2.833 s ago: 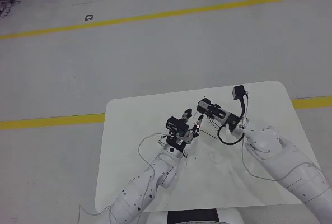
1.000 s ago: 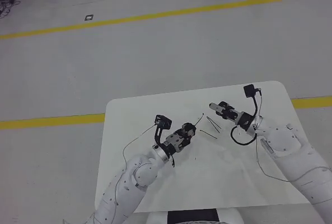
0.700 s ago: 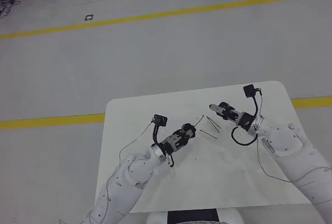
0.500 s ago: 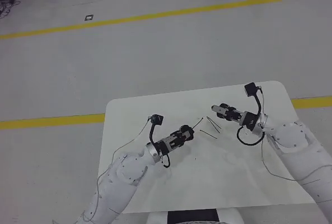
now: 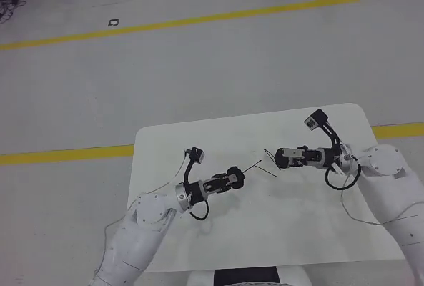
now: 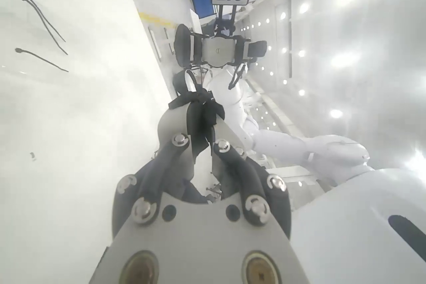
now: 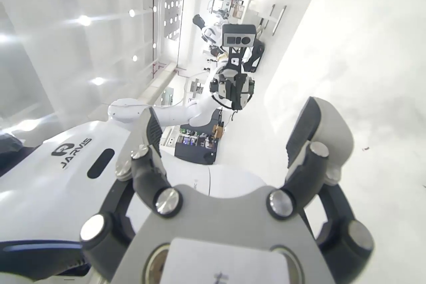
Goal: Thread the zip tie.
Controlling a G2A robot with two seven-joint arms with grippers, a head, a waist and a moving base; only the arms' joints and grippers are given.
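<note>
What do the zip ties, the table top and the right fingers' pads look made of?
Zip ties: thin, dark, gently curved strips with small heads, likely matte plastic.
Table top: white, smooth, faintly glossy, perhaps laminate.
Right fingers' pads: black, ribbed, probably rubber.

We can read no words or numbers on the surface (image 5: pixel 197 143) or on the zip ties (image 6: pixel 42 60) lying on it (a small square marker (image 5: pixel 113 22) on the floor beyond is too small for us to make out).
</note>
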